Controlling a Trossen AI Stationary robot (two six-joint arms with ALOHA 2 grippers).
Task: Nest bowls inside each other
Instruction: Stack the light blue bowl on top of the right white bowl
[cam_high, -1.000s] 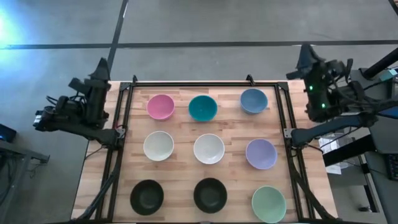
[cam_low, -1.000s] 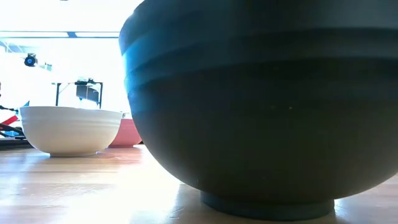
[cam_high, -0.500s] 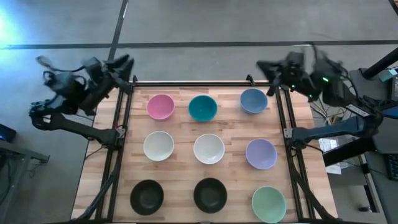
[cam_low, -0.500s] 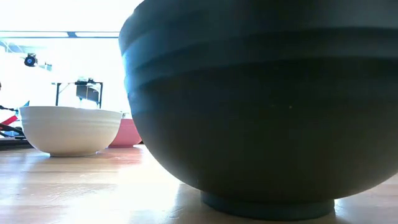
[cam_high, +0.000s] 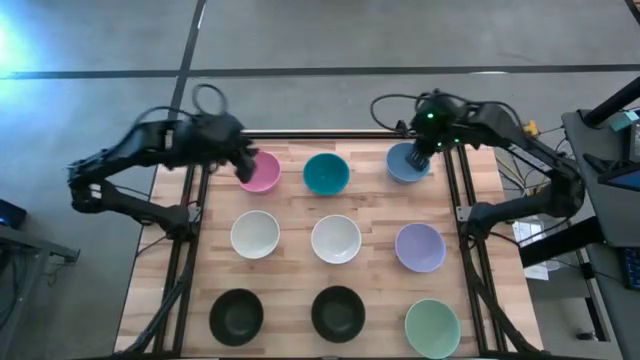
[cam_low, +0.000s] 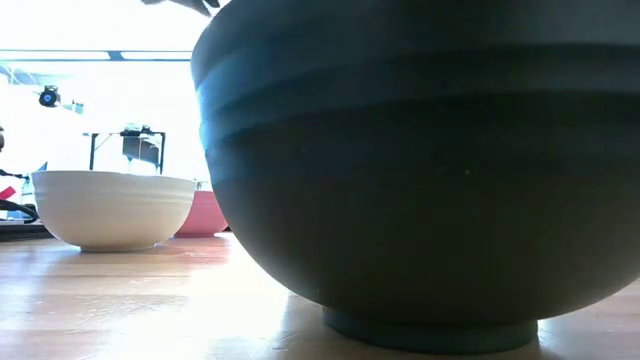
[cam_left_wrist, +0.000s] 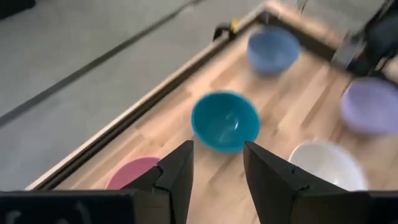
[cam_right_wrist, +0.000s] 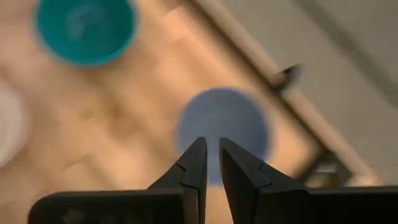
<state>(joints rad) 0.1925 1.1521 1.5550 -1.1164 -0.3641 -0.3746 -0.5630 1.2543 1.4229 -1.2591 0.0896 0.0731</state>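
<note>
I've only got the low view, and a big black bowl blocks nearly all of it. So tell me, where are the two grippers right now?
Observer: The left gripper is at the left edge of the pink bowl, in the row farthest from your camera.
Operator: Is it holding that bowl?
Observer: No. Its wrist view shows its fingers apart with nothing between them.
Operator: And the right one?
Observer: The right gripper hangs over the blue bowl in the same row. Its fingers are a narrow gap apart and hold nothing.
</note>
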